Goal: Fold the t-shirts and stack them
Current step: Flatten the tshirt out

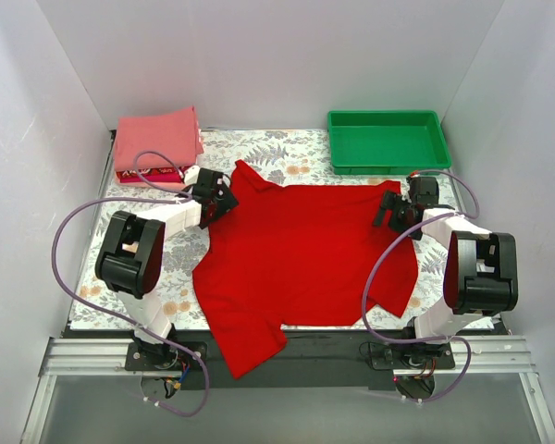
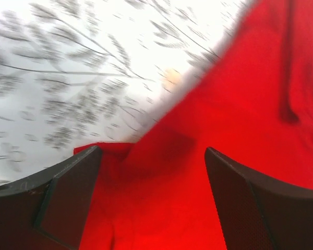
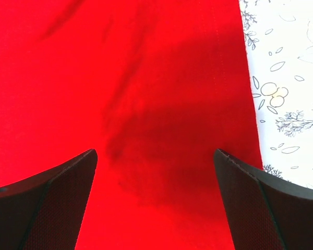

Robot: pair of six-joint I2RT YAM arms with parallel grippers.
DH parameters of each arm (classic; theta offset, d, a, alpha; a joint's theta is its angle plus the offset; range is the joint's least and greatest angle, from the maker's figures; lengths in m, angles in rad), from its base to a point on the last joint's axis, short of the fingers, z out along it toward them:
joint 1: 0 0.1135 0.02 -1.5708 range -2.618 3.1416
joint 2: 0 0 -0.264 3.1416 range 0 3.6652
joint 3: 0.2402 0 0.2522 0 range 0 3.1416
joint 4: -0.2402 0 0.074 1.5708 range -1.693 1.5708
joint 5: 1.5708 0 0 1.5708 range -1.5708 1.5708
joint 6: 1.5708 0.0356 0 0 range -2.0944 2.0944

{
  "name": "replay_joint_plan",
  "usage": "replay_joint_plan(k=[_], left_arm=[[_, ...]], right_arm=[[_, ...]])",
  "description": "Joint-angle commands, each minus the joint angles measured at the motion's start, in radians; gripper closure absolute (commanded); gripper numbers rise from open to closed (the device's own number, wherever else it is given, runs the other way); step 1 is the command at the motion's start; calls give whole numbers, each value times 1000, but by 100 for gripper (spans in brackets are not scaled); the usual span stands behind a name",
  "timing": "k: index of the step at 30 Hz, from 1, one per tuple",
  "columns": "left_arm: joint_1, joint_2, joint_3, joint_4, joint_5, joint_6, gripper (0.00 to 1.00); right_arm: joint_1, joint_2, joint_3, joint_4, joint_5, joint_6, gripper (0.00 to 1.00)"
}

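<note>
Red t-shirt [image 1: 301, 259] lies spread flat mid-table, with one part overhanging the near edge. The folded shirts [image 1: 157, 143] are stacked at the far left. Left gripper [image 1: 215, 197] and right gripper [image 1: 395, 211] stand wide open over its far edge, one at each side, holding nothing. I judge each should pinch both cloth layers close to the edge and lift level together.

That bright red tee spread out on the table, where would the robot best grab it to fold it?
The plain red cloth t-shirt lies flat on the flower-patterned tablecloth, so only its edges can be pinched. Probably best: the two far corners, one per arm, coming down from above at the outer edge.
</note>
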State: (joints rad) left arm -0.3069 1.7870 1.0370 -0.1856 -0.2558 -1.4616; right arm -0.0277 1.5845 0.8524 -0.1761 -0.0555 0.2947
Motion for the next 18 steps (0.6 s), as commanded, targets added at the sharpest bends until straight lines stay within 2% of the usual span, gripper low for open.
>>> replay_joint_plan(k=[1,9,14,18], left_arm=[[29,38,32,-210,-219,-57,20],[83,121,127,-201,-255,-28,19],[86,163,184,-138,-174,24,19],[86,167,236,-118,-172,66,19]], right_arm=[[2,17,-9,29,23,9,2],[0,40,-4,32,52,6,2],[0,49,8,32,51,-8,2],[0,63,34,32,80,-12,2]])
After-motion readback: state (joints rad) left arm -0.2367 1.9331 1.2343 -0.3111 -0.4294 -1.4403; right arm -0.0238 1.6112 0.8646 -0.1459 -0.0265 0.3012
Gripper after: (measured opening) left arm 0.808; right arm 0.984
